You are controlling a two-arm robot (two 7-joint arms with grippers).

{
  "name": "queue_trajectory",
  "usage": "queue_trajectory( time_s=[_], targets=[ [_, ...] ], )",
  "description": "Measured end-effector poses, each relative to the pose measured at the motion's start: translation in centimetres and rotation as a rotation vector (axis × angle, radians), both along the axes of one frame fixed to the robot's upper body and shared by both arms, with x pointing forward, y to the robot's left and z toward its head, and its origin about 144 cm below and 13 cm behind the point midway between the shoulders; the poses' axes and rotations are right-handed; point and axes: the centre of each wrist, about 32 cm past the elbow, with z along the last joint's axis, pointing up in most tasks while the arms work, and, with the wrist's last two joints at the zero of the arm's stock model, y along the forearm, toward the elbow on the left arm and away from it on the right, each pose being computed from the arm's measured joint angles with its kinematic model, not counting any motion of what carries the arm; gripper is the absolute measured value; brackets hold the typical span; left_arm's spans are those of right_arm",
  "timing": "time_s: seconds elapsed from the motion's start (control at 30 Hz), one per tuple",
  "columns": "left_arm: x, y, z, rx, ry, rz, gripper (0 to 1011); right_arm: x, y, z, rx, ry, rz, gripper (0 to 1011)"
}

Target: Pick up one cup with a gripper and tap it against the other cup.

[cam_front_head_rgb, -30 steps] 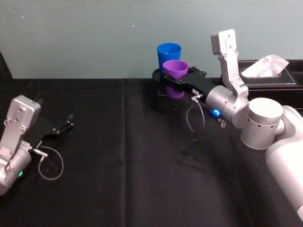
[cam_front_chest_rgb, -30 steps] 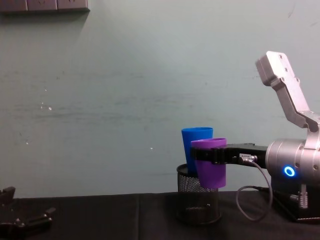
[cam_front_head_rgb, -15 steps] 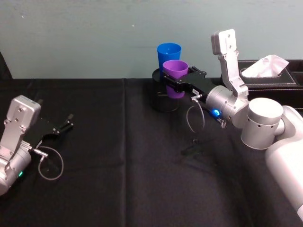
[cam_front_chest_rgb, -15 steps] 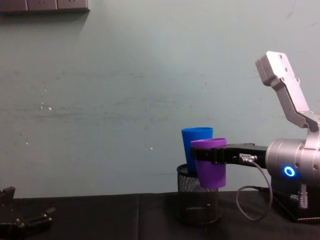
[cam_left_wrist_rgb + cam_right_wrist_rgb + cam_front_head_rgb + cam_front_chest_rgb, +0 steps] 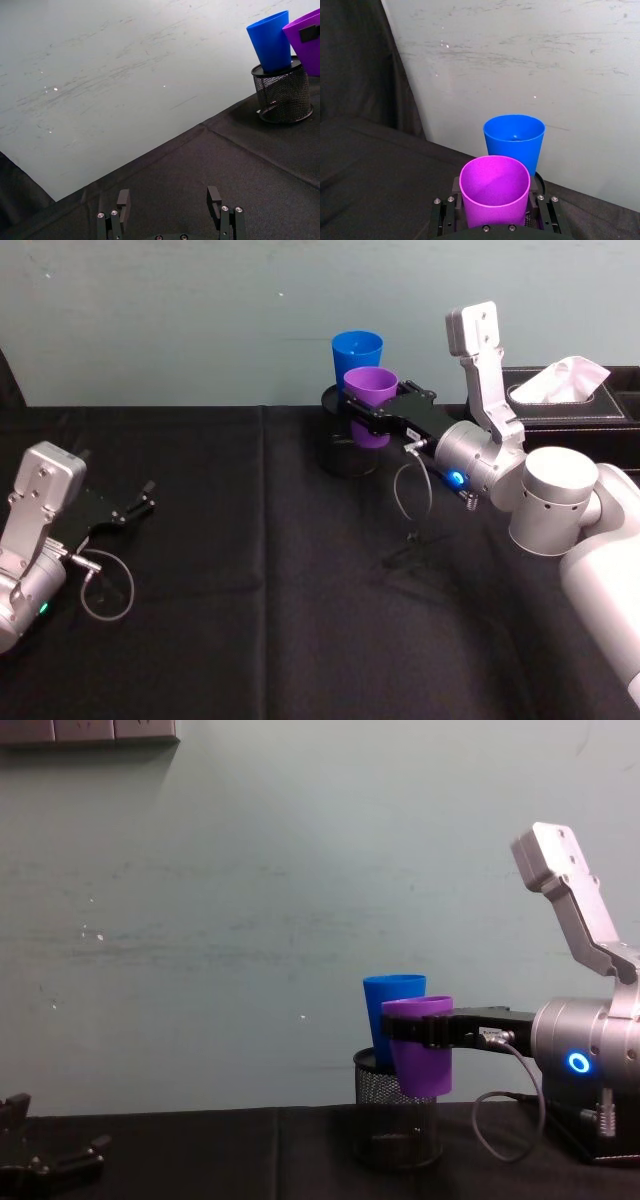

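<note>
The purple cup (image 5: 494, 187) and the blue cup (image 5: 514, 137) are smooth plastic with a soft sheen, and the pen pot (image 5: 282, 95) is black wire mesh. The worktop cloth (image 5: 250, 540) is matt black fabric, creased in lines, while the right arm (image 5: 555, 500) has a satin silver-grey shell. The wall (image 5: 250, 920) is matt paint, scuffed and streaked, and the tissue box (image 5: 600, 418) looks like grained black leather.

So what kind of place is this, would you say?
Likely a robotics lab or office bench: black-clothed table against a bare wall, a wire-mesh pen pot and a tissue box, the right tool holding a purple tumbler.
</note>
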Motion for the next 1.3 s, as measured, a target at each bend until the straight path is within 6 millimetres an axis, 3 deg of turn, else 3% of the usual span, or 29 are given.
queue_trajectory(
  time_s=[1.3],
  targets=[
    [0.0,0.0,0.0,0.0,0.0,0.0,1000,0.0,0.0,0.0,0.0,0.0,0.0,730]
  ],
)
